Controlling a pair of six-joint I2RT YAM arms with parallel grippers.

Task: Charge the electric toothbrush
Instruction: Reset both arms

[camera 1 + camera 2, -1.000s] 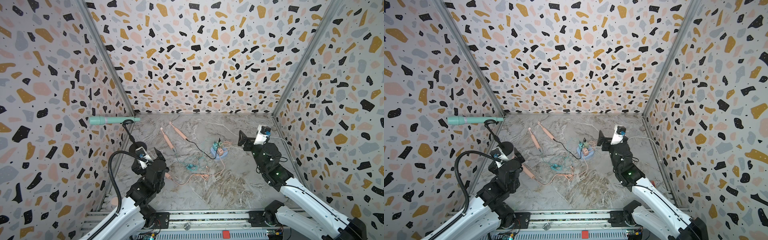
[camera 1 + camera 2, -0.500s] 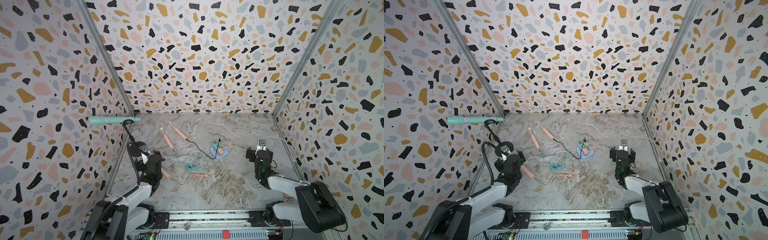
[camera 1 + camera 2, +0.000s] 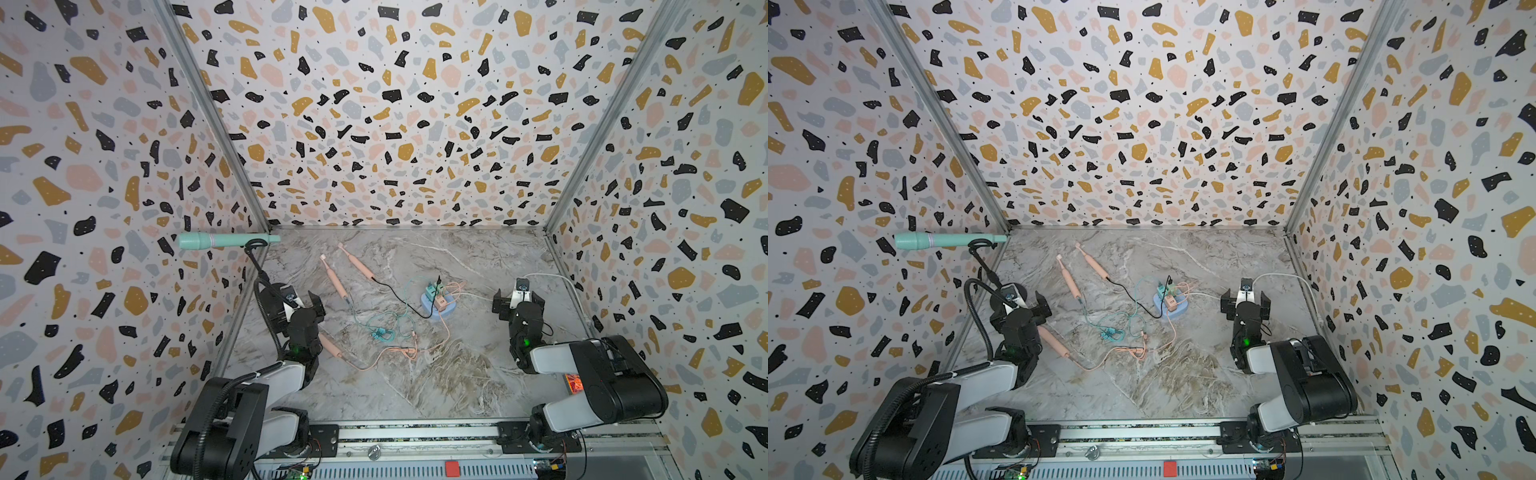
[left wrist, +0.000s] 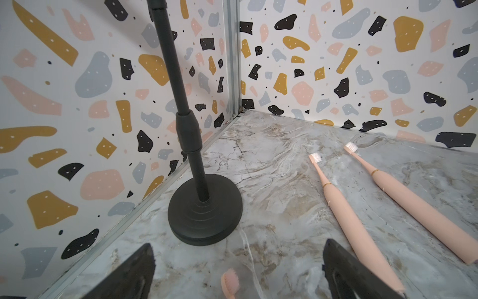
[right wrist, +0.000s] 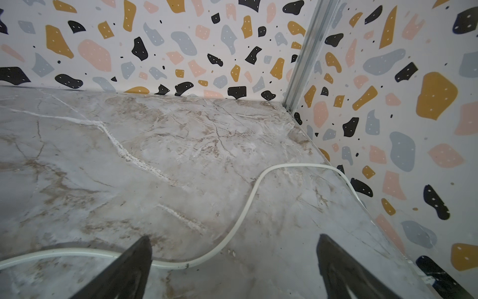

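Observation:
Three pink electric toothbrushes lie on the marble floor. Two lie side by side at the back left [image 3: 334, 280] [image 3: 359, 266], seen close in the left wrist view [image 4: 346, 217] [image 4: 419, 207]. The third [image 3: 330, 345] lies partly under my left arm, its brush head [image 4: 229, 282] between the open jaws of my left gripper [image 4: 238, 259] [image 3: 295, 299]. Teal, black and pink cables run from their base ends to a blue charging hub [image 3: 438, 305] [image 3: 1169, 305] in the middle. My right gripper [image 3: 519, 297] [image 5: 234, 246] stands open and empty above the floor at the right.
A black microphone stand [image 4: 204, 209] with a mint microphone [image 3: 224, 241] stands in the left back corner, just ahead of my left gripper. A white cable [image 5: 248, 202] curves from the hub along the right wall. Loose cable loops [image 3: 382, 332] lie mid-floor. Patterned walls close three sides.
Both arms have folded back and down toward the front rail. Both grippers stay open and hold nothing. The toothbrushes, cables and hub have not moved.

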